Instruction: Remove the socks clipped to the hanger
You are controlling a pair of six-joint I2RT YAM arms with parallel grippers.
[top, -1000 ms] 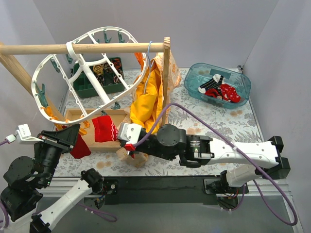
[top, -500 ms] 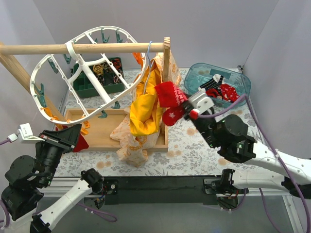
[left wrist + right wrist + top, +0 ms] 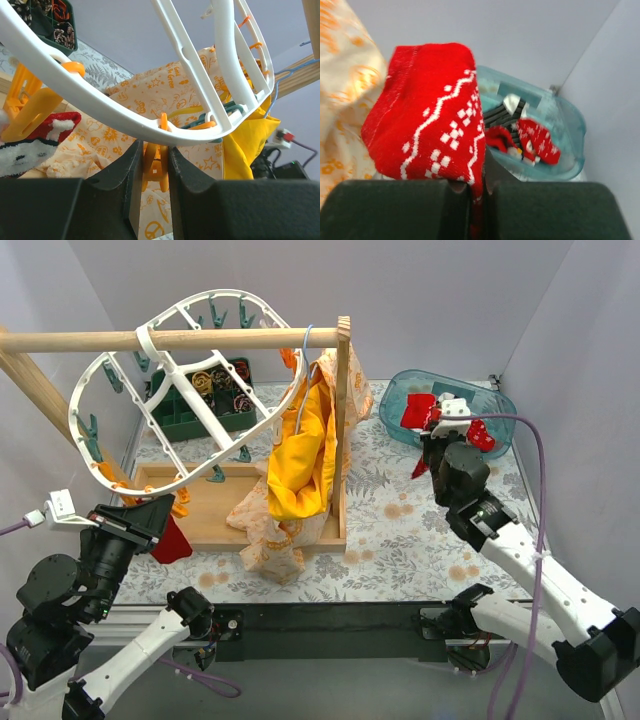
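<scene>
The white oval hanger [image 3: 180, 390] hangs tilted from the wooden rail, with teal and orange pegs along its rim. Below its low left edge, my left gripper [image 3: 157, 513] is shut on an orange peg [image 3: 156, 167] hanging from the hanger's rim [image 3: 100, 107]. Beside it another orange peg holds a red-and-white sock [image 3: 47, 127], which shows as a red sock [image 3: 172, 542] in the top view. My right gripper [image 3: 437, 432] is shut on a red sock with white pattern [image 3: 430, 115] at the near rim of the teal bin [image 3: 495, 400].
The bin [image 3: 565, 125] holds red and black-and-white socks [image 3: 535, 142]. A yellow garment [image 3: 305, 450] and a pale orange-printed cloth [image 3: 270, 530] hang by the wooden post over a wooden tray [image 3: 215, 515]. A green organiser box [image 3: 205, 390] stands behind the hanger.
My right arm swung from the tray across to the right, carrying the red sock up to the bin. The left gripper stayed on its peg; the hanger swayed slightly.
</scene>
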